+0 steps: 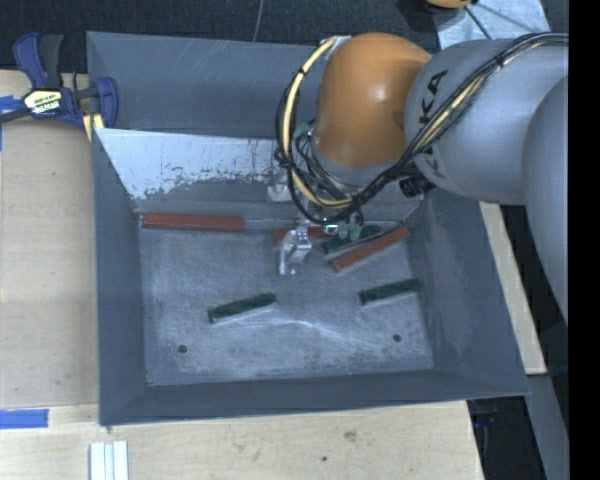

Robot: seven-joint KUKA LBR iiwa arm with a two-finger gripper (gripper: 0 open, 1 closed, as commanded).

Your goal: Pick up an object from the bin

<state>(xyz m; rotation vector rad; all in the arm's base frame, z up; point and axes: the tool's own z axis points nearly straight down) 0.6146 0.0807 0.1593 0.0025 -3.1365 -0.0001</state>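
My gripper [294, 250] hangs low over the middle of the bin, just below the orange cover on the wrist. A red-brown bar [368, 249] lies tilted immediately to its right, clear of the wrist cables. A small red-brown end [281, 236] shows right at the gripper's left side, and I cannot tell whether it touches the gripper. A long red-brown bar [192, 223] lies flat along the back wall to the left. A dark green bar [242, 308] lies in front of the gripper, to its left.
A second dark green bar [388, 291] lies at the front right of the bin floor. The arm and its cable loops cover the bin's back right corner. The bin's walls slope inward all around.
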